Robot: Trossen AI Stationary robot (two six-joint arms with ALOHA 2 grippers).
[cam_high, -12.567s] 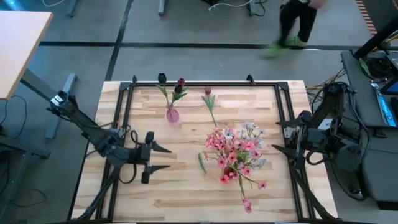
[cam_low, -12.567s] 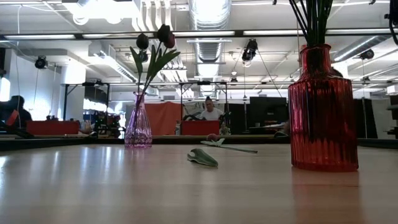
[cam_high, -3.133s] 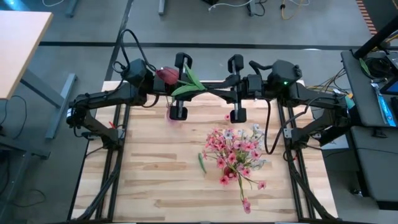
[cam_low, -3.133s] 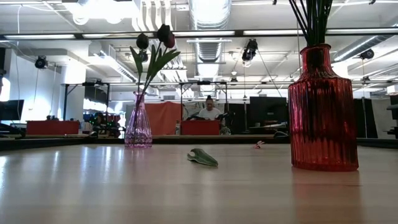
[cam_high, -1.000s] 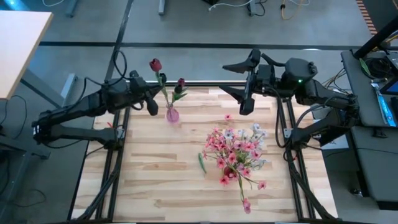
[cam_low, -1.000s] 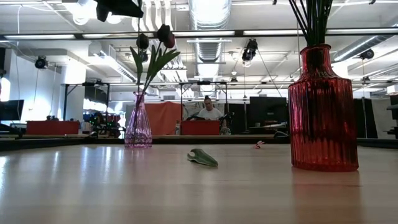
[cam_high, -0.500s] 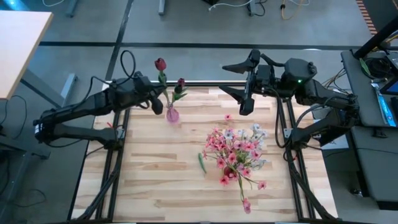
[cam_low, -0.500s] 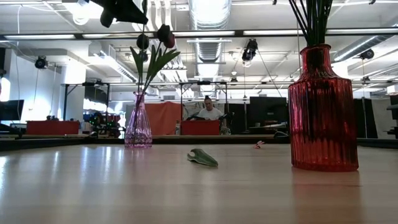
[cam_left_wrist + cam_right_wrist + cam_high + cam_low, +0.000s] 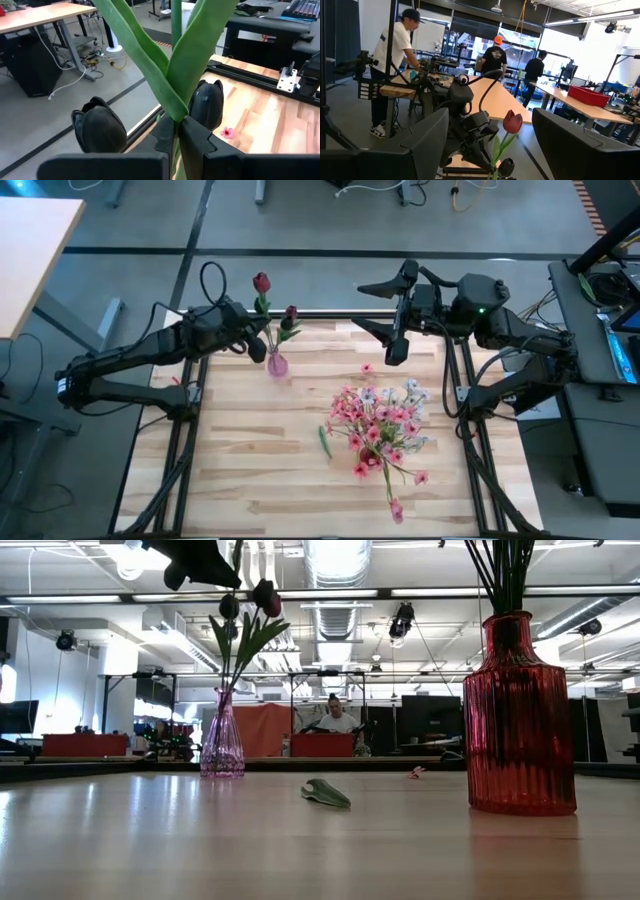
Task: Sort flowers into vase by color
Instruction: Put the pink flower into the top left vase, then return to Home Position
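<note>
My left gripper (image 9: 258, 340) is shut on a red tulip (image 9: 262, 282) and stands just above and left of the small pink vase (image 9: 277, 364) at the table's far edge. That vase holds two dark tulip buds (image 9: 99, 131), which also show in the low view (image 9: 266, 598). In the low view the left gripper (image 9: 205, 560) is at the top, above the vase (image 9: 222, 745). My right gripper (image 9: 385, 310) hangs open, raised over the far edge and holding nothing. The pink and whitish sprays (image 9: 378, 425) stand in the red vase (image 9: 518, 715). My left gripper pinches the tulip's green stem (image 9: 175, 122) between its two fingers, just below where the long leaves (image 9: 195, 55) split off. The fingers come nearly level from the table's left and lie across the stem. The tulip stands upright, bud up; the fingers hide its lower end.
A loose green leaf (image 9: 324, 442) lies on the wood left of the red vase, and a single small pink bloom (image 9: 366, 368) lies near the far middle. People stand at benches beyond the table (image 9: 395, 55).
My left gripper has carried the red tulip a little toward the table's right edge and slightly down, closer to the pink vase. It stays shut and the flower stays upright.
</note>
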